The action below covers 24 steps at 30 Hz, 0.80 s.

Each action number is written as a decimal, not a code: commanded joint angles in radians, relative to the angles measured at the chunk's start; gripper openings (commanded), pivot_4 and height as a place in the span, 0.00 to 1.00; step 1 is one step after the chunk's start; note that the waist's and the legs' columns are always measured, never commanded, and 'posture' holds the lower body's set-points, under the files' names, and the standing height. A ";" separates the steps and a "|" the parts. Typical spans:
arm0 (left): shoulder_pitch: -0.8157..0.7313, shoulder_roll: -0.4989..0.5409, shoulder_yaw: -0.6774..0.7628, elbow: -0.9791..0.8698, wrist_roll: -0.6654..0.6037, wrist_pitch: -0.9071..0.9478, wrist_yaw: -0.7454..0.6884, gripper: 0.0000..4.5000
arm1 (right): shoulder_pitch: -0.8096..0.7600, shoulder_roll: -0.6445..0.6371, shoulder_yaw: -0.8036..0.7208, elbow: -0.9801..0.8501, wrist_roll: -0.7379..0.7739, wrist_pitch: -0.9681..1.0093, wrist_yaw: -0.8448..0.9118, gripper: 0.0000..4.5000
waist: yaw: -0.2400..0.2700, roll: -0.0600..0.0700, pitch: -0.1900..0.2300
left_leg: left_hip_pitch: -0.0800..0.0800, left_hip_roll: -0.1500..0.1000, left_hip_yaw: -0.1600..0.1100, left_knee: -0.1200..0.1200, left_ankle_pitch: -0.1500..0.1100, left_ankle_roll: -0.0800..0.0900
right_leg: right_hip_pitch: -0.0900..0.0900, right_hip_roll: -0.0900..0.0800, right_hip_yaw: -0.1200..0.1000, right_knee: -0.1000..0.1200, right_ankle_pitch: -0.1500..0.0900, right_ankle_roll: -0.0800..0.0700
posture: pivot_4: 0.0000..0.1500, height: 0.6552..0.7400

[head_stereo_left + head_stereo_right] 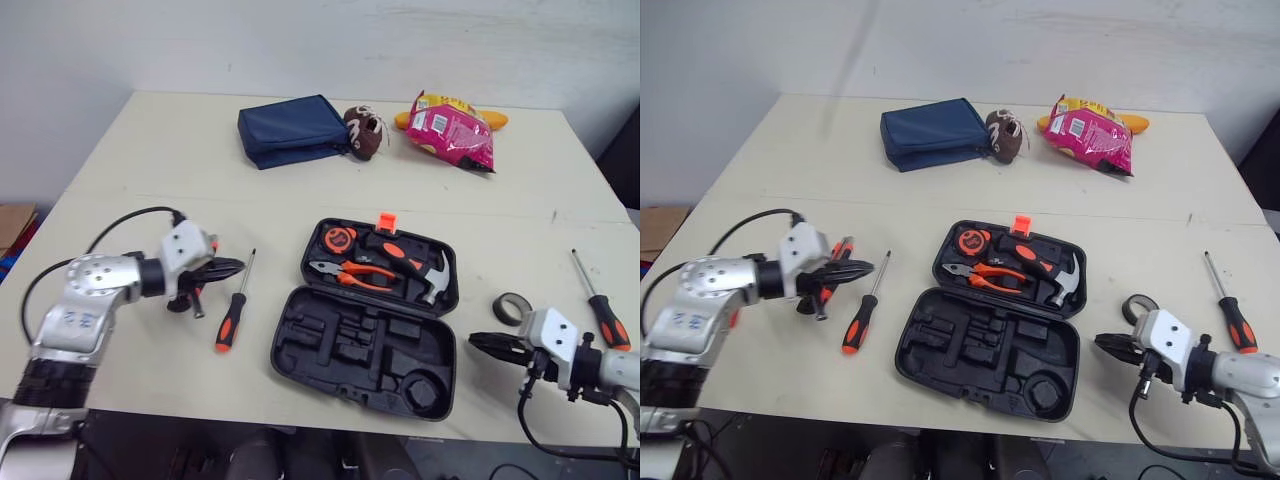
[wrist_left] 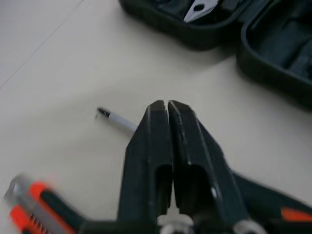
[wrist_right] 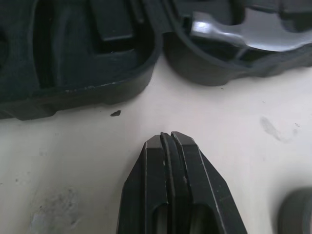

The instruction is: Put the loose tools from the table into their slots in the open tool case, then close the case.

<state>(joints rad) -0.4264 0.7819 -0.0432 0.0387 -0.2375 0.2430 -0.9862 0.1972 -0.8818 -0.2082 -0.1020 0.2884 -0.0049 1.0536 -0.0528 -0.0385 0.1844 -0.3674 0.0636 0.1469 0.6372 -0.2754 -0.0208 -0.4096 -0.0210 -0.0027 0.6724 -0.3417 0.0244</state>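
The black tool case (image 1: 368, 345) lies open at the table's middle. Its far half holds a tape measure (image 1: 340, 239), pliers (image 1: 352, 273) and a hammer (image 1: 432, 275); the slots in the near half are bare. An orange-and-black screwdriver (image 1: 232, 310) lies left of the case. My left gripper (image 1: 238, 266) is shut and holds nothing, hovering just left of that screwdriver's shaft and above a small orange-and-black tool (image 1: 840, 255). A second screwdriver (image 1: 600, 300) and a roll of black tape (image 1: 512, 307) lie to the right. My right gripper (image 1: 473, 342) is shut and holds nothing, near the case's right edge.
At the back of the table sit a blue pouch (image 1: 290, 130), a small brown object (image 1: 365, 130) and a pink snack bag (image 1: 452, 128). The table's front edge runs just below the case and both grippers.
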 commanded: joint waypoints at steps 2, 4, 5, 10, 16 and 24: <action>-0.095 -0.056 -0.071 0.077 0.069 -0.005 0.006 0.00 | -0.055 0.026 0.042 0.001 -0.056 -0.011 -0.044 0.00 | -0.001 0.000 0.000 | 0.000 0.000 0.000 0.001 0.000 0.000 | 0.000 0.001 0.000 0.001 0.000 0.000 | 1.00 1.00; -0.115 -0.079 -0.108 0.092 0.092 -0.010 -0.012 0.00 | -0.073 0.036 0.056 0.006 -0.071 -0.008 -0.059 0.00 | -0.001 0.000 0.000 | 0.000 0.002 0.000 0.006 0.000 0.000 | 0.000 0.002 0.001 0.002 0.000 0.000 | 1.00 1.00; -0.123 -0.087 -0.118 0.098 0.099 -0.009 -0.016 0.00 | -0.078 0.039 0.061 0.007 -0.076 -0.008 -0.062 0.00 | -0.001 0.000 0.000 | -0.001 0.002 0.000 0.008 -0.001 -0.001 | 0.000 0.003 0.002 0.003 0.000 0.000 | 1.00 1.00; -0.180 -0.185 -0.176 0.189 0.148 -0.018 0.005 0.00 | -0.112 0.062 0.094 -0.001 -0.092 0.008 -0.087 0.00 | -0.001 0.000 0.000 | -0.001 0.004 0.000 0.011 -0.002 -0.001 | 0.001 0.007 0.005 0.004 -0.001 0.001 | 1.00 1.00; -0.191 -0.243 -0.197 0.221 0.172 -0.031 0.010 0.00 | -0.154 0.087 0.134 -0.008 -0.108 0.019 -0.103 0.00 | -0.004 0.000 0.000 | 0.000 0.007 0.001 0.011 -0.002 -0.002 | 0.000 0.010 0.006 0.005 -0.001 0.001 | 1.00 1.00; -0.157 -0.270 -0.179 0.162 0.140 -0.010 -0.005 0.00 | -0.258 0.130 0.206 0.039 -0.155 0.001 -0.110 0.00 | -0.006 0.000 0.000 | 0.000 0.007 0.002 0.012 -0.002 -0.003 | 0.000 0.010 0.007 0.006 -0.001 0.001 | 1.00 1.00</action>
<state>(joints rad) -0.5857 0.5249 -0.2278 0.2567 -0.0688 0.2338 -0.9784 -0.0426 -0.7696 -0.0351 -0.0633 0.1424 0.0065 0.9460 -0.0587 -0.0389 0.1841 -0.3671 0.0716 0.1487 0.6493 -0.2772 -0.0237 -0.4092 -0.0103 0.0044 0.6789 -0.3422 0.0250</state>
